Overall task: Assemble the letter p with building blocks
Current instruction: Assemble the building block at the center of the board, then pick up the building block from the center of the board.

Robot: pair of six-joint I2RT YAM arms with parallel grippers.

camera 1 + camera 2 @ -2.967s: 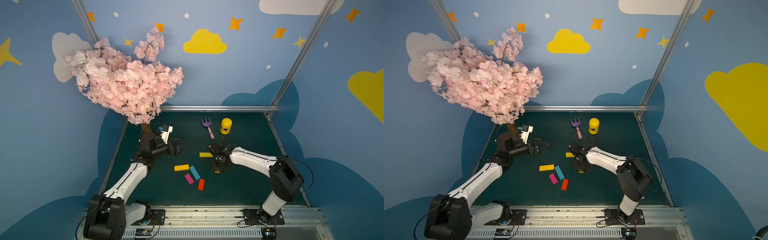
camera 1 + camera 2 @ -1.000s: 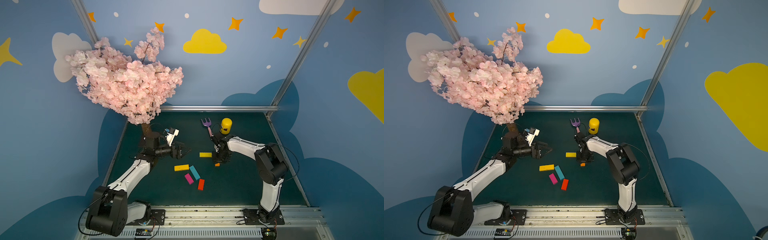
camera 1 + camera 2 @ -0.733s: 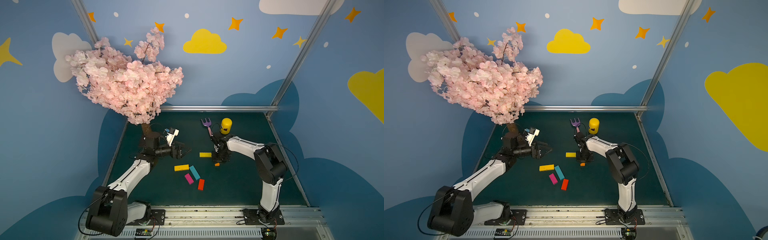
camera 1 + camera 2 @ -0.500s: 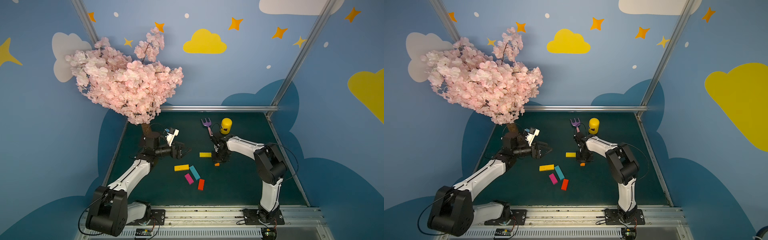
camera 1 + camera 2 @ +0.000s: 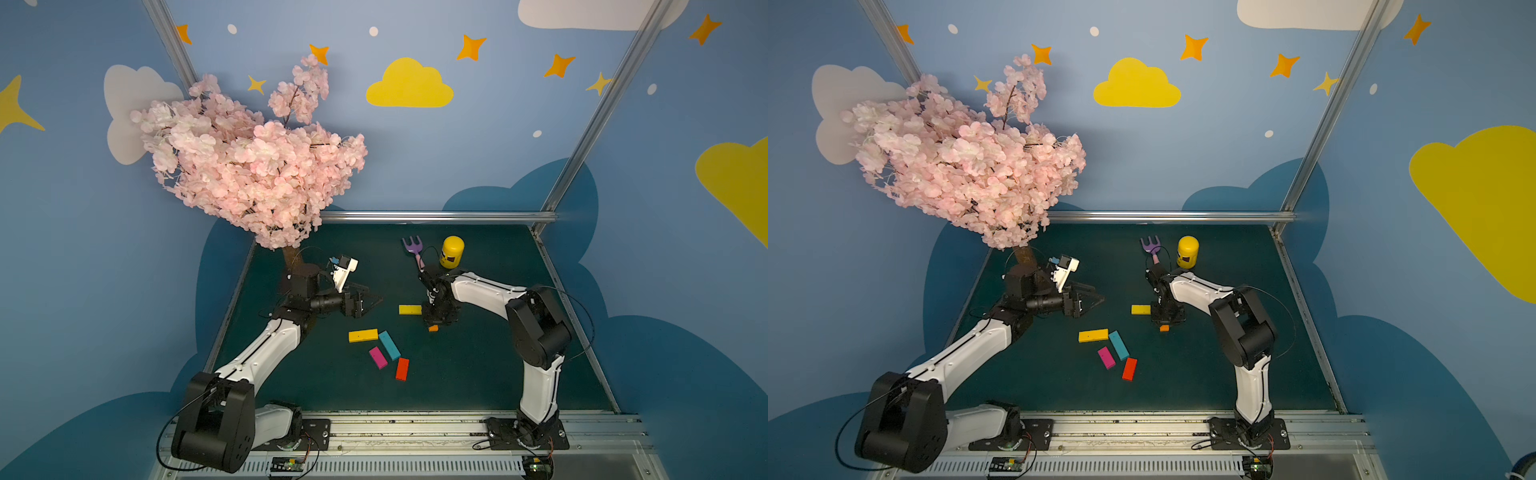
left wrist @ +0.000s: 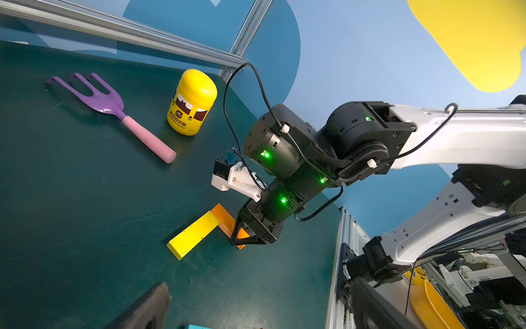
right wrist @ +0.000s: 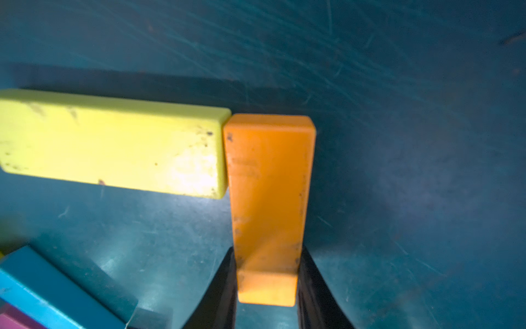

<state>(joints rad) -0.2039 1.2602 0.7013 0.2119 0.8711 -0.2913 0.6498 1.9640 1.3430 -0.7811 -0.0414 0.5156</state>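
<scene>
orange block seated against yellow: first corner of the p is down

change, big to small. the right arm (image 5: 482, 291) has swung since a few seconds back. its elbow was then pushed wide toward the side rail. it now stands tucked in nearer the base, with the forearm reaching back across the green mat (image 5: 478, 374). over the last second it has held still in both top views. the left arm (image 5: 266, 353) has barely shifted. the orange block (image 7: 269, 185) now lies flat. its long side, near the far end, butts against the end of the yellow block (image 7: 113, 145), square to it.

meaning. the letter p (image 6: 209, 225) exists only as this one l-shaped corner, under and just ahead of the right gripper (image 7: 267, 250). the second yellow block (image 5: 363, 335), teal block (image 5: 389, 345), magenta block (image 5: 377, 358) and red block (image 5: 402, 368) lie loose in a cluster. they sit apart from the corner, off to the gripper's side and nearer the base. my read: this placement is done, release is due next, and the build is still early.

pose. on the right arm the upper link is upright, the forearm is angled down, and the wrist is bent so the gripper points down at the mat. its fingers pinch the near end of the orange block, one on each long side. the left gripper (image 5: 372, 296) hangs over the mat well apart from every block. it points roughly level toward the right gripper, fingers spread wide, holding nothing.
</scene>
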